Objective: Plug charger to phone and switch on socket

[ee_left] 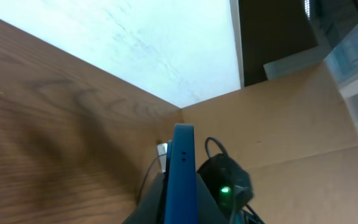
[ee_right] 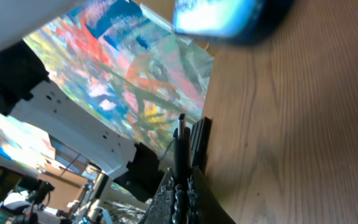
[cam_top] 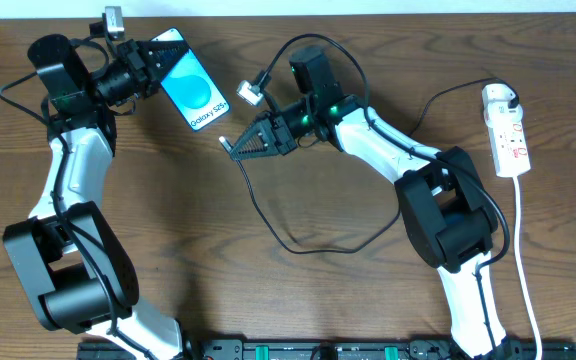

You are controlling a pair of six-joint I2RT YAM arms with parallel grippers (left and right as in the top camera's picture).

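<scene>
My left gripper (cam_top: 161, 62) is shut on the upper end of the phone (cam_top: 195, 92), whose blue screen reads "Galaxy S25+", at the back left of the table. In the left wrist view the phone (ee_left: 183, 163) stands edge-on between the jaws (ee_left: 180, 202). My right gripper (cam_top: 232, 149) is shut on the charger (cam_top: 268, 225) near its plug tip, a short way below and right of the phone's lower end. The plug tip (ee_right: 180, 132) sticks out past the jaws (ee_right: 183, 180), apart from the blurred phone (ee_right: 229, 15). The socket (cam_top: 509, 135) lies at the far right with the white adapter (cam_top: 498, 96) in it.
The charger's cable loops across the middle of the table (cam_top: 168, 220) towards the adapter. The socket's white cord (cam_top: 524, 260) runs down the right side. The right arm's base (cam_top: 448, 215) stands between the loop and the socket.
</scene>
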